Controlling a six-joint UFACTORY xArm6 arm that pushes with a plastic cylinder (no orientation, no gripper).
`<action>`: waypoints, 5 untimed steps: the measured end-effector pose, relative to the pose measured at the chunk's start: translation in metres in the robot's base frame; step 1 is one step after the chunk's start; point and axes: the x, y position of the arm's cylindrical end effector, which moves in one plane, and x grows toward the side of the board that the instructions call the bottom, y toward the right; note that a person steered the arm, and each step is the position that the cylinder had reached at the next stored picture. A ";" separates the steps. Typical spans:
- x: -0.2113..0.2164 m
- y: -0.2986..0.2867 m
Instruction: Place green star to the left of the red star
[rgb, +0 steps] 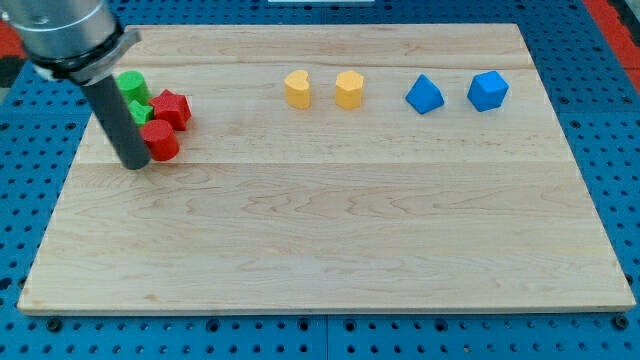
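Note:
The red star (171, 108) lies near the board's top left. A green star (139, 109) sits right against its left side, partly hidden by my rod. A green cylinder (132, 85) stands just above the green star. A red cylinder (161, 141) lies below the red star, touching it. My tip (134, 162) rests on the board just left of the red cylinder and below the green star.
A yellow heart (297, 89) and a yellow hexagon (349, 89) sit at the top middle. Two blue blocks (424, 95) (488, 91) sit at the top right. The wooden board (330, 240) lies on a blue pegboard.

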 end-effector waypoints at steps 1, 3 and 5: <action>-0.010 0.018; -0.030 -0.025; -0.046 -0.026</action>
